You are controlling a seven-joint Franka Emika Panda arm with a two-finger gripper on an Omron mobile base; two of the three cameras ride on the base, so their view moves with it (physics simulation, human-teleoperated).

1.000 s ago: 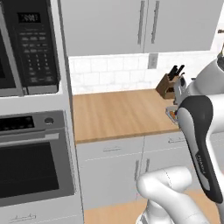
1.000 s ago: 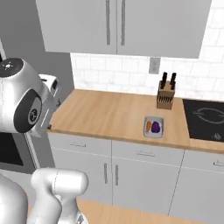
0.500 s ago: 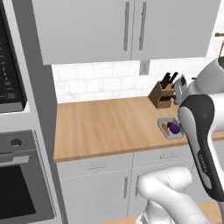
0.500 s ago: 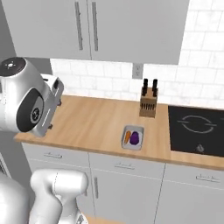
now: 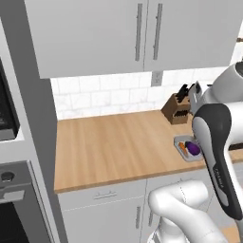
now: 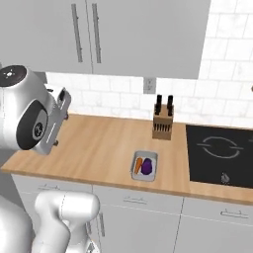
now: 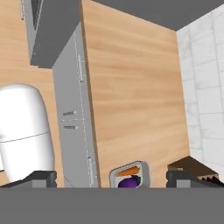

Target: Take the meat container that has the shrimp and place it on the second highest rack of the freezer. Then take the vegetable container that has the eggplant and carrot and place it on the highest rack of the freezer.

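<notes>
The vegetable container (image 6: 144, 165) is a small grey tray near the counter's front edge, holding a dark-purple eggplant (image 6: 147, 167) and an orange carrot (image 6: 139, 165). In the left base view the container (image 5: 188, 148) sits just behind my forearm. In the hand view the container (image 7: 129, 174) lies low in the picture, with the carrot (image 7: 128, 171) above the eggplant (image 7: 128, 182). My gripper (image 7: 113, 179) is open and holds nothing, high above the counter (image 6: 99, 148) and apart from the tray. The freezer and the meat container with the shrimp are out of view.
A wooden knife block (image 6: 162, 123) stands against the tiled wall behind the tray. A black cooktop (image 6: 220, 153) lies to its right. Grey wall cupboards (image 5: 137, 33) hang above. An oven (image 5: 12, 199) is at the far left, and drawers (image 7: 74, 113) run below the counter.
The whole picture has shifted: the base has driven to the right, so the oven and microwave slid to the left edge and the tray came nearer. The gripper stays open.
</notes>
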